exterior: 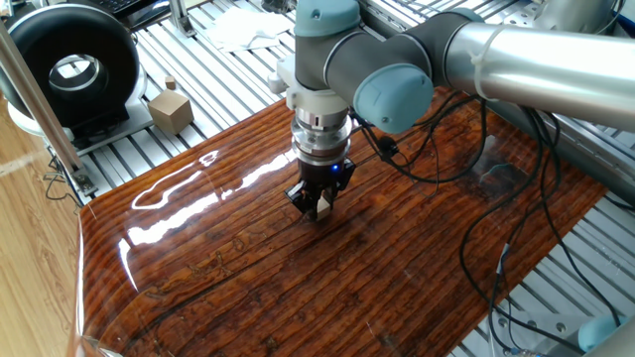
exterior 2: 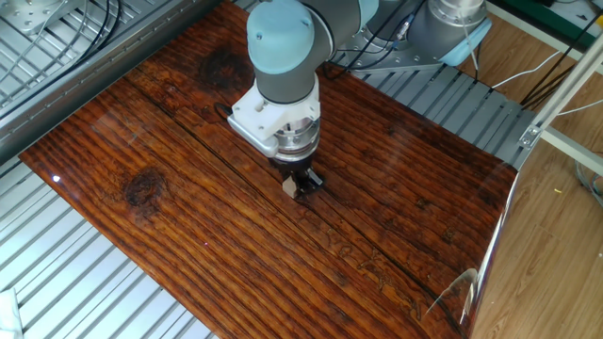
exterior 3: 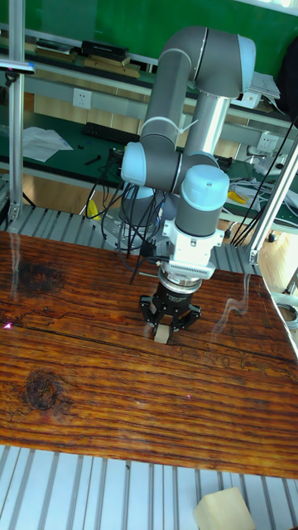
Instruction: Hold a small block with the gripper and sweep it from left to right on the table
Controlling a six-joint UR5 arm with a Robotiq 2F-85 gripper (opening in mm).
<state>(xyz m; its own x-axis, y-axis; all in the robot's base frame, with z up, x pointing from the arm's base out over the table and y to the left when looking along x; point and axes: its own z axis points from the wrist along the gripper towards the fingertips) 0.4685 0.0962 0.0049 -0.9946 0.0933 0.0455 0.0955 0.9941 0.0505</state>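
At the upper left of one fixed view, a black ring-shaped device point(exterior: 67, 67) is sitting on the slatted aluminium frame point(exterior: 218, 89), and just to its right a tan cube point(exterior: 170, 110) with a small knob on top is resting on the slats (this one is not part of the job). Moving toward the centre, the table point(exterior: 248, 288) is filling the lower half of the frame, glare streaking its left part. Near the middle of the board the gripper point(exterior: 317, 205) is pointing straight down, its fingers pinching the small block point(exterior: 322, 210), which is showing pale between the black fingertips; the block appears to be touching or nearly touching the wood, though I cannot tell which. To the right, the silver arm point(exterior: 536, 59) is reaching in from the upper right, with black cables point(exterior: 496, 248) trailing below it.

In the tall fixed view the block point(exterior 3: 162, 333) is sitting a little right of the board's centre, so the grasp looks done and the sweep appears partly run, with board left toward the right edge; how much of the stroke is intended I cannot judge.

No brand name, label or legible writing is showing in any view.
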